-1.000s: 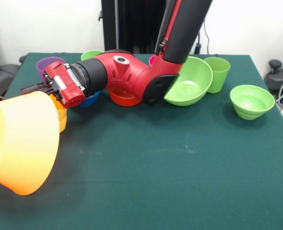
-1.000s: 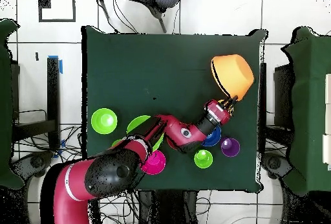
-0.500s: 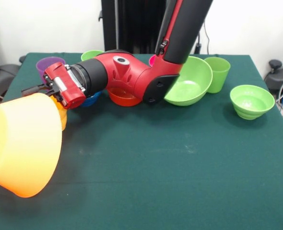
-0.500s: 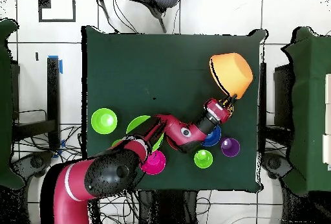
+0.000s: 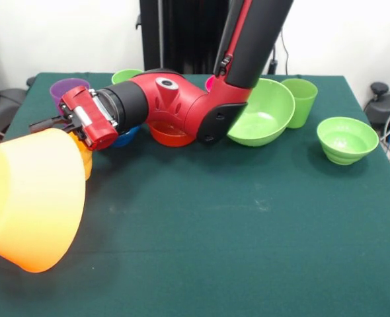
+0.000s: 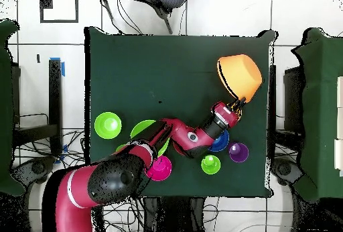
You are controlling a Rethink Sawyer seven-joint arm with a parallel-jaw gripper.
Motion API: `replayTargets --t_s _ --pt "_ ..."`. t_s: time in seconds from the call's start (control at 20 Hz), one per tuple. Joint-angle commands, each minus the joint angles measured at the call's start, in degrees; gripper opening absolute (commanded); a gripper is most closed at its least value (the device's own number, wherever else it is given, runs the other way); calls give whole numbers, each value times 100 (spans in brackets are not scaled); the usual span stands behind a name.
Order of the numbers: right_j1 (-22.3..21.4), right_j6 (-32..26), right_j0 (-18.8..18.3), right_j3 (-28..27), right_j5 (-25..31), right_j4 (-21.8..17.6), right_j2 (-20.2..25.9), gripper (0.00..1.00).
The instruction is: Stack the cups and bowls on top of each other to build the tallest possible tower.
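Pincer: the black pincer (image 5: 63,125) at the end of the red and black arm (image 5: 175,105) reaches sideways, low over the table; it is closed on the orange bowl's rim.
Huge orange glossy plastic bowl (image 5: 30,198): just beyond the pincer's tip, tipped on its side at the table's edge, its rim next to the pincer.
Yellow ribbed plastic cup (image 5: 84,160): right under the pincer, wedged against the orange bowl.
Blue plastic bowl (image 6: 221,142): directly behind the pincer, under the wrist.
Purple ribbed cup (image 5: 66,92): just beside the wrist.
Red-orange bowl (image 5: 172,137): further back, under the arm.
Light green cup (image 6: 210,164): near the purple one.
Pink bowl (image 6: 161,169): beneath the elbow.
Large light green bowl (image 5: 264,112): past the elbow, tilted.
Second light green cup (image 5: 301,99): beside that bowl.
Small green bowl (image 5: 347,139): farthest from the pincer, upright, alone.
Green table (image 5: 248,231): carries everything.
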Motion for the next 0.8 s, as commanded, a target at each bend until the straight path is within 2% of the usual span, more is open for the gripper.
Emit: replayTargets --t_s 0.05,0.2,0.8 --pt "914 -265 78 -654 -530 -64 1074 0" --pt "935 -648 155 -615 -677 -116 1008 0" --pt "1089 -1120 265 -711 -917 -92 858 0"
